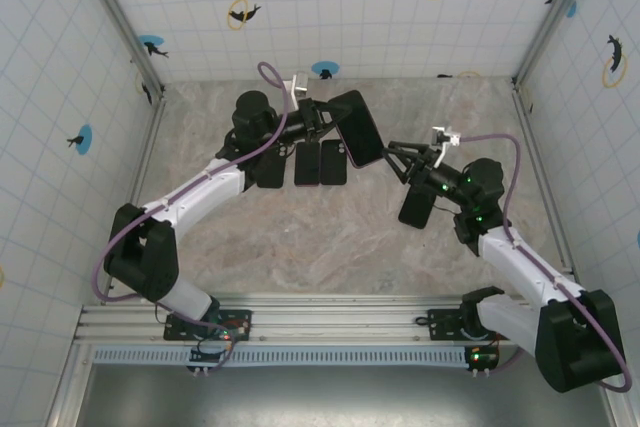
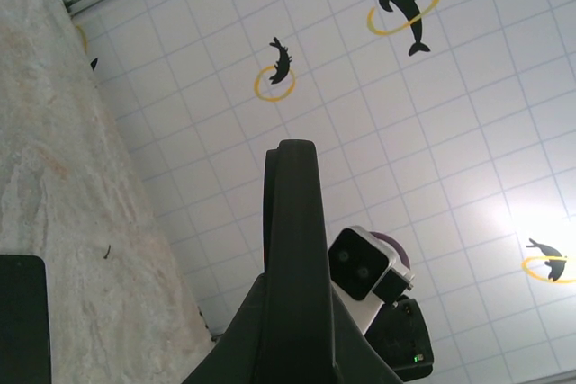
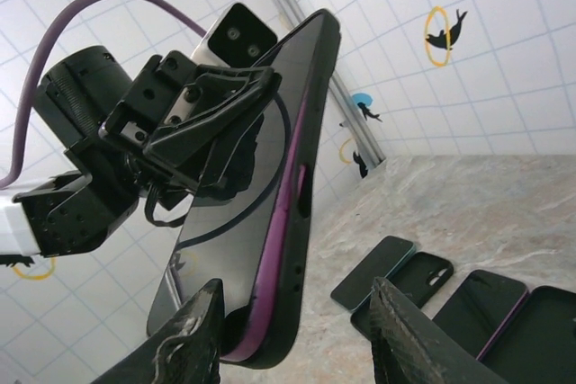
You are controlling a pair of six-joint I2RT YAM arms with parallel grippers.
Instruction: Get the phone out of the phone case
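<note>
Your left claw [image 1: 328,125] is clenched on the phone [image 1: 358,129], case [image 3: 286,213] still on. Right claw [image 1: 396,159] released, straddling the phone's near end; long axis runs claw to claw.

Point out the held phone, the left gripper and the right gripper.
held phone [image 3: 238,213]: right wrist view, on its screen.
left gripper [image 1: 333,124]: top external view, between its fingertips.
right gripper [image 1: 396,160]: top external view, between its fingertips.
</note>
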